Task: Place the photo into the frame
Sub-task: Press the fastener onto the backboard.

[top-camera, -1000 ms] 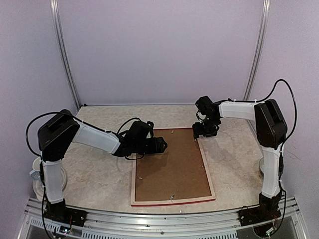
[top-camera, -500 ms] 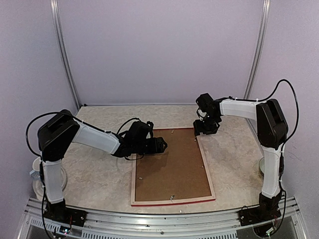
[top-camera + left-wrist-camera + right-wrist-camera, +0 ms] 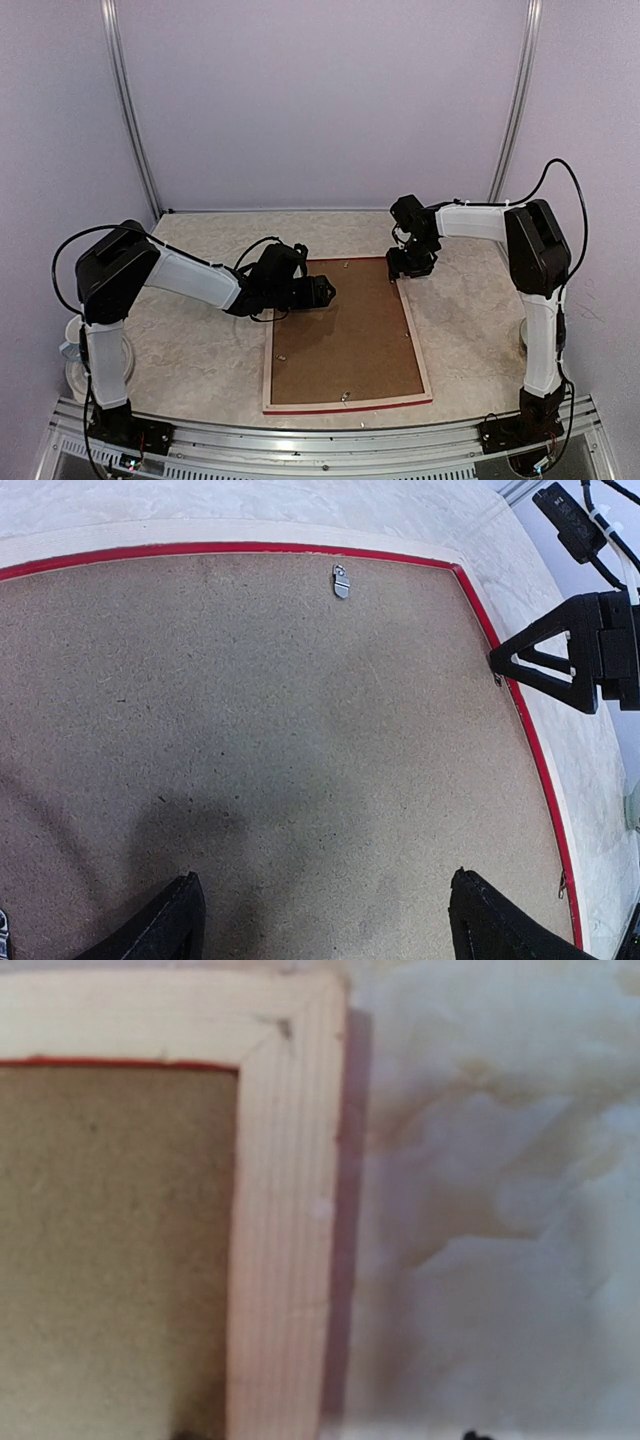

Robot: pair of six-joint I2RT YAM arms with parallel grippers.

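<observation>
Status: the large rectangular picture frame (image 3: 268, 372), thin bars with a pale wood back and red edge, lies face down on the marbled beige table (image 3: 200, 360), in the middle, between my two arms. The brown fibreboard backing board (image 3: 340, 335) sits flat inside it and fills the opening. A small metal hanger clip (image 3: 341, 580) shows near the far edge of the board.

The photo, a paper print, is not visible in any view. It could be under the board or somewhere else, I can't tell. So I can't confirm the insert. If it is under there, I'd judge what's left is securing the board.

My left gripper (image 3: 325, 290) hovers over the far left part of the board with its jaws wide and nothing between them. My right gripper (image 3: 408, 268) is at the far right corner of the frame. Its tips are apart, one on each side of the bar, and I see no clamp on it.

Hard to read:
- The right wrist view is blurred, and only specks of my fingertips (image 3: 470, 1435) show at the bottom edge.
- Contact with the frame is unclear.
- The small tabs along the board edge are too small to tell whether they are turned in or out.
</observation>
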